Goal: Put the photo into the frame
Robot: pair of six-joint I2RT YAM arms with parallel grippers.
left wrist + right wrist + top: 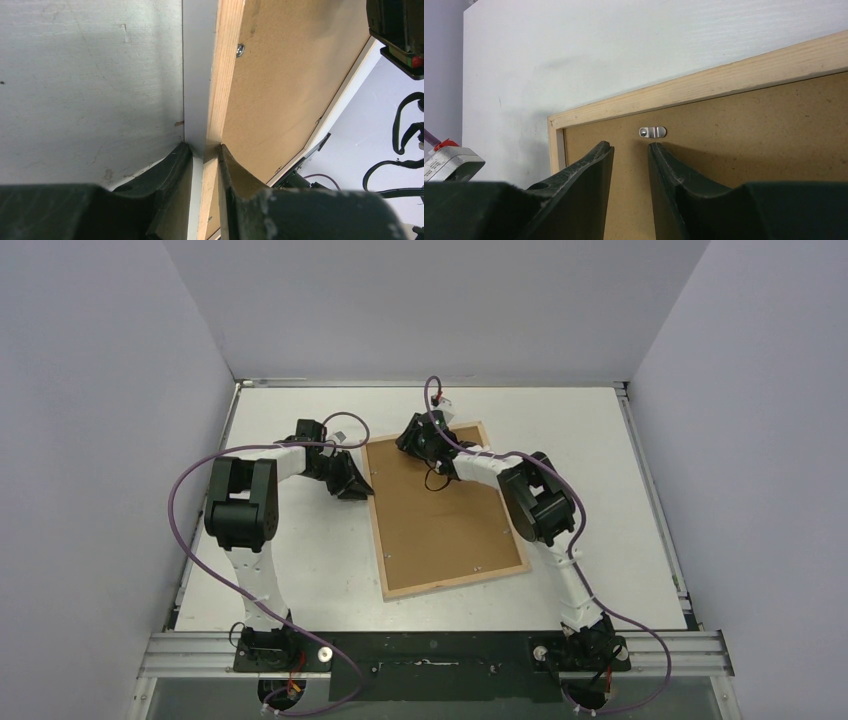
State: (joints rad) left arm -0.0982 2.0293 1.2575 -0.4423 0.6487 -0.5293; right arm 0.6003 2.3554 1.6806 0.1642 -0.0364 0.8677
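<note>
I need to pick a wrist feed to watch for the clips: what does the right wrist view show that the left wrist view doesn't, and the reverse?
Right wrist only: the right gripper, open, poised just short of a small metal turn tab near a corner of the frame. Left wrist only: the left gripper shut on the frame's wooden side rail, with a screw head farther along it. Both: the brown backing board seated in the back of the frame, and the white table.
</note>
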